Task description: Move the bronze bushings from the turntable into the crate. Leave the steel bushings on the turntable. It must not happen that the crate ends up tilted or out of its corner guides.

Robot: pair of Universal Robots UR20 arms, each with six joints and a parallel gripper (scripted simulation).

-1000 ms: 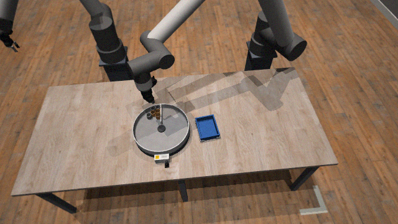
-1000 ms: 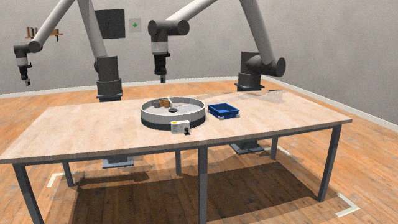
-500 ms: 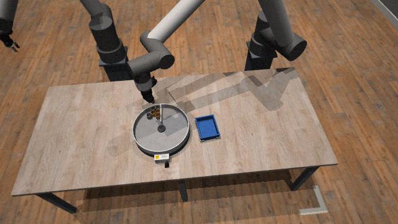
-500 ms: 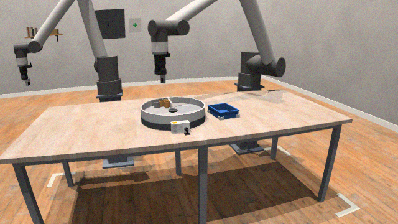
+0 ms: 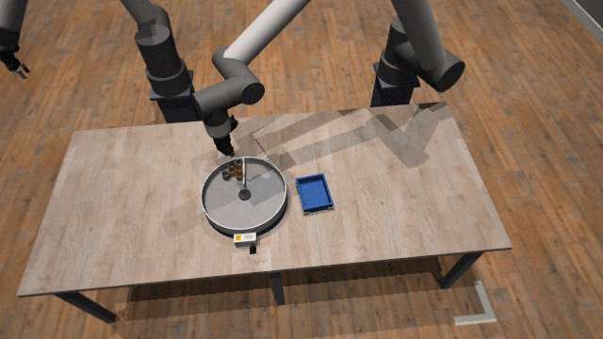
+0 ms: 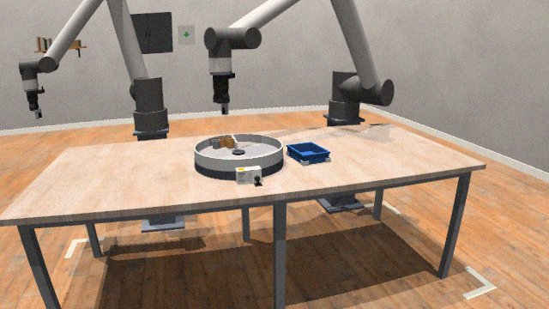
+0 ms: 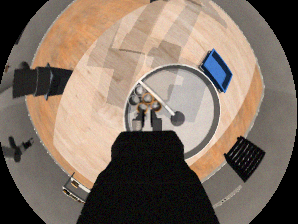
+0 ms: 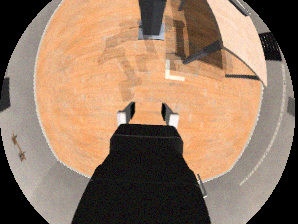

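Observation:
Bronze bushings (image 5: 239,175) (image 6: 230,142) (image 7: 147,98) stand close together with several steel bushings (image 5: 226,175) (image 6: 215,144) (image 7: 134,100) on the turntable (image 5: 226,207) (image 7: 200,102), on one side of its radial bar. The blue crate (image 5: 315,194) (image 6: 309,152) (image 7: 217,71) stands level beside the turntable between its corner guides (image 6: 304,162) and looks empty. My left gripper (image 5: 231,154) (image 6: 225,113) (image 7: 147,114) hangs high above the turntable's rear edge, fingers partly apart, nothing visible between them. My right gripper (image 5: 24,71) (image 6: 39,115) (image 8: 148,107) is wide open and empty, beyond the table.
The turntable has a raised rim, a light radial bar (image 5: 245,175) (image 7: 157,96) and a dark hub (image 5: 244,194) (image 6: 238,152) (image 7: 177,118). A small white box (image 5: 245,239) (image 6: 248,175) with a dark knob stands at its front. The left arm reaches over the table's rear.

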